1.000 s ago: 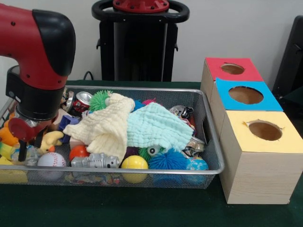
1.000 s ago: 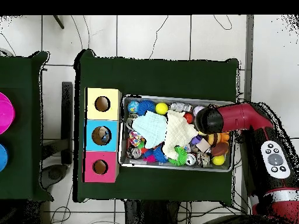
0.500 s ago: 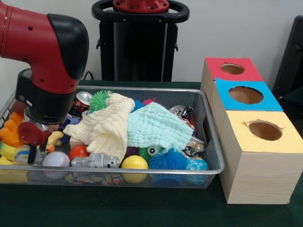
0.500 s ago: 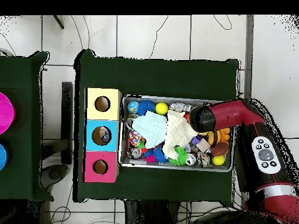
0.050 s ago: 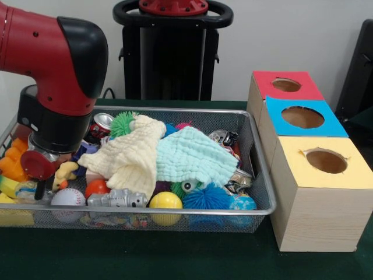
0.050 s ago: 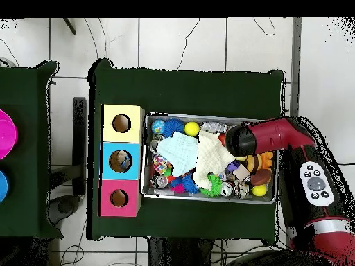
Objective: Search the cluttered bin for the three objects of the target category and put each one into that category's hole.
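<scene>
At the nine o'clock end of the wire bin in the front view, my fingers hung low over the toys, just beside a baseball and a yellow duck toy; I could not tell whether they were apart or together. A cream cloth and a mint cloth lay draped over the middle of the clutter. Along the six o'clock wall sat a silver robot figure, a yellow ball, a blue spiky ball and a blue patterned ball. A green spiky ball and a red can lay toward twelve o'clock. At three o'clock stood the red box, blue box and yellow box, each with a hole.

In the overhead view, my arm reached in from three o'clock on the green desk, covering my fingers. The bin lay just beside the boxes at nine o'clock.
</scene>
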You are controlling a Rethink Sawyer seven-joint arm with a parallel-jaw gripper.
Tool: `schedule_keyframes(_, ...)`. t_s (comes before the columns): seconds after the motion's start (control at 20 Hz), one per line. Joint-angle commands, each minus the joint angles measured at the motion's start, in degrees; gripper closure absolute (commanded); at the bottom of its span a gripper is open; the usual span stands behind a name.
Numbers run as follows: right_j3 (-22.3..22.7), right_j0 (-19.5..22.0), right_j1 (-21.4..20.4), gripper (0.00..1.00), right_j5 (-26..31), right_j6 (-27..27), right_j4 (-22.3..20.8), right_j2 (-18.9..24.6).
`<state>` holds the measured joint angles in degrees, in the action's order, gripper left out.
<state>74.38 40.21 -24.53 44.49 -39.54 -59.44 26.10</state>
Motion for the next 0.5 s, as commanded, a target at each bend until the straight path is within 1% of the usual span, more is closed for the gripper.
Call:
schedule_keyframes(0.05, -1.6, -0.5, 1.5, 1.0, 1.6, 12.5, -3.4, -0.7)
schedule_keyframes(0.15, -1.4, -0.2, 1.4, 1.0, 1.1, 11.9, -3.1, -0.6)
schedule_keyframes(0.25, -0.8, -0.6, -0.6, 1.0, 1.8, 10.6, -2.6, -1.2)
schedule_keyframes(0.35, 1.4, 1.7, -3.3, 1.0, 2.5, 12.0, 1.2, 1.0)
schedule_keyframes(0.5, 4.6, 4.5, -6.8, 1.0, 2.7, 11.6, 6.1, 3.3)
